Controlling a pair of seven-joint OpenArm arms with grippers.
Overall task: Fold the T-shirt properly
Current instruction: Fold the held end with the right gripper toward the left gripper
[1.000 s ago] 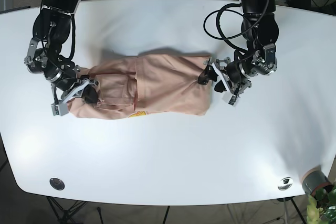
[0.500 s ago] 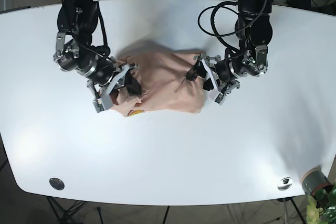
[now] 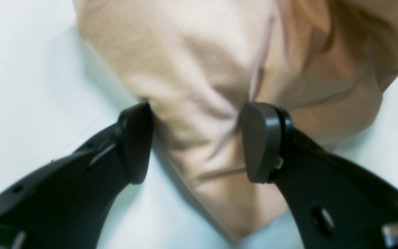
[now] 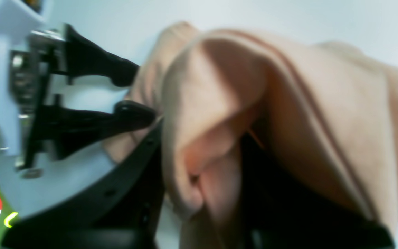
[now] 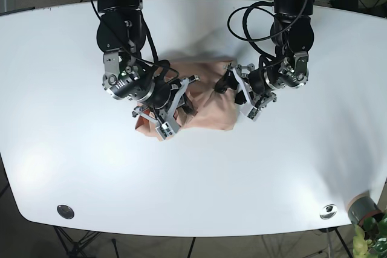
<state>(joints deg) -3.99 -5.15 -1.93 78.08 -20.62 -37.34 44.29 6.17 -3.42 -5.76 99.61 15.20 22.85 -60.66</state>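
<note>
**Mid-table, shirt bunched between two arms**

Across the base view, the peach T-shirt (image 5: 205,98) lies crumpled near the middle of the white table (image 5: 72,167). The right gripper (image 5: 175,104) presses into the shirt's left side, with cloth draped over it. The left gripper (image 5: 233,89) sits at the shirt's right edge.

From the left wrist view, the left gripper (image 3: 195,141) has its fingers (image 3: 135,141) spread apart, one on each side of a fold of the T-shirt (image 3: 212,69); cloth fills the gap without being pinched.

From the right wrist view, the T-shirt (image 4: 288,114) hangs over the right gripper (image 4: 199,186), whose fingers appear clamped on a gathered fold. The left gripper (image 4: 133,93) shows beyond, jaws apart at the cloth's edge.
</note>
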